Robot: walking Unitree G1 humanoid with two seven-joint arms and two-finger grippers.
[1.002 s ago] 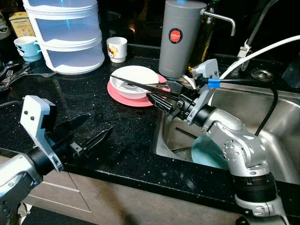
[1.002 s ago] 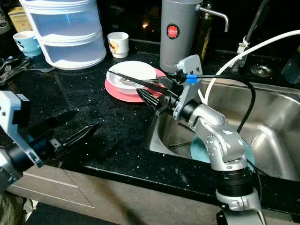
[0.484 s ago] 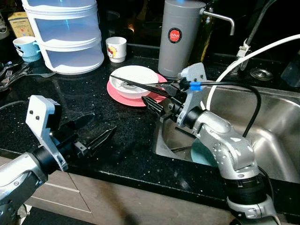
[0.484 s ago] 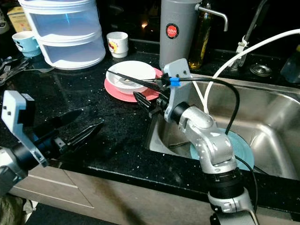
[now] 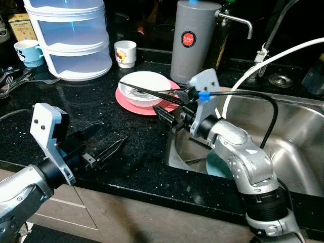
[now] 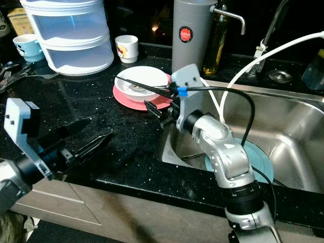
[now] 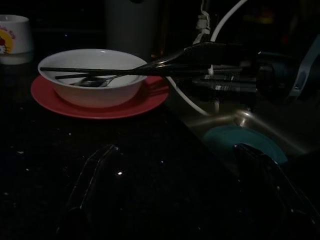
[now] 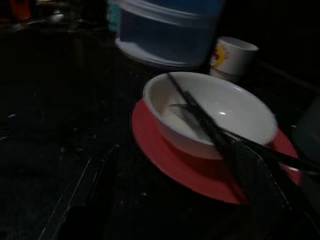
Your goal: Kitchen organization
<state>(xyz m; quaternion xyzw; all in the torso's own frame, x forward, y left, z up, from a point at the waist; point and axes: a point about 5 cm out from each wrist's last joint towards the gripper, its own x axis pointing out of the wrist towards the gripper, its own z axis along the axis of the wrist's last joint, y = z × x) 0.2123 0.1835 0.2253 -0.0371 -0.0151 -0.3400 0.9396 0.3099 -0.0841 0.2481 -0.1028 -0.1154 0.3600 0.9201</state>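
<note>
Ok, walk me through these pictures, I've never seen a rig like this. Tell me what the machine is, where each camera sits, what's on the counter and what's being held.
This is a humanoid robot with two silver arms, each ending in two long black fingers. Two pictures come from cameras in its head, looking down at a black kitchen counter; the other two, darker ones come from cameras on its wrists.

On the counter a white bowl sits on a pink plate, with black chopsticks and a spoon resting in it. Behind stand a grey water dispenser, a clear stacked container and a small cup. A teal plate lies in the sink.

The right gripper reaches toward the plate, open. The left gripper hovers open over the counter. Neither holds anything.
</note>
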